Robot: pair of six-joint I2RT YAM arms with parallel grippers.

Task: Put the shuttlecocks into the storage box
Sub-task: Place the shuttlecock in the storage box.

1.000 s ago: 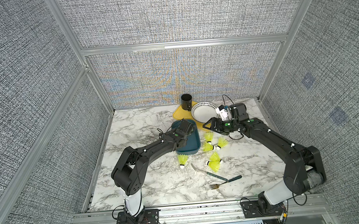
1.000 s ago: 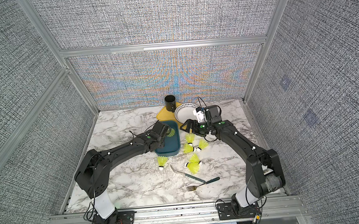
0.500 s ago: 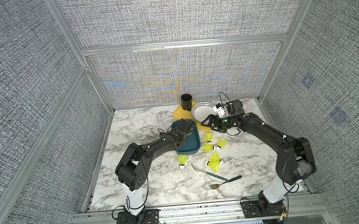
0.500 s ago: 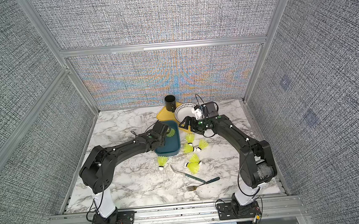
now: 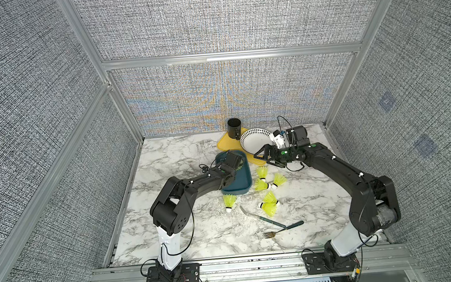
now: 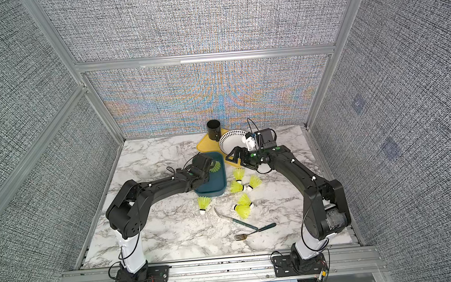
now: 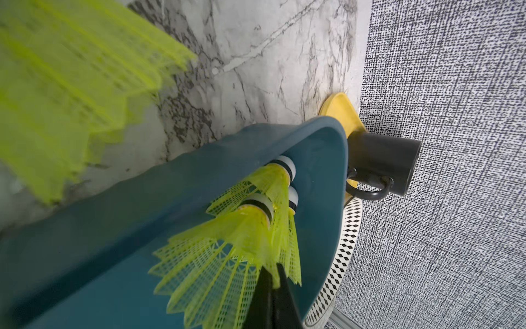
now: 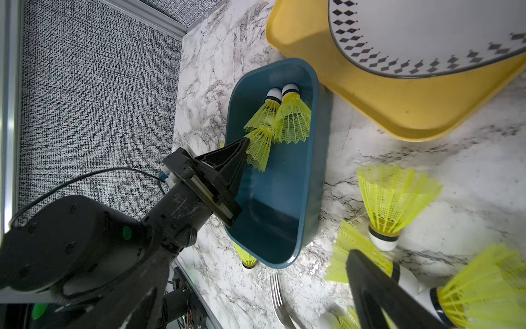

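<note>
Three shuttlecocks (image 8: 291,119) are inside the storage box (image 8: 287,199); the left gripper (image 8: 245,142), pinched tight, holds one of them by its skirt. Seven more lie on the marble table (image 5: 178,156) just beside the box. The right gripper (image 5: 264,159) hovers with jaws spread wide at the near edge of the yellow tray (image 5: 224,144).

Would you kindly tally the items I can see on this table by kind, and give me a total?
shuttlecocks: 10, with 3 in the storage box
storage box: 1
yellow tray: 1
white bowl: 1
black mug: 1
forks: 2
Total: 16
</note>
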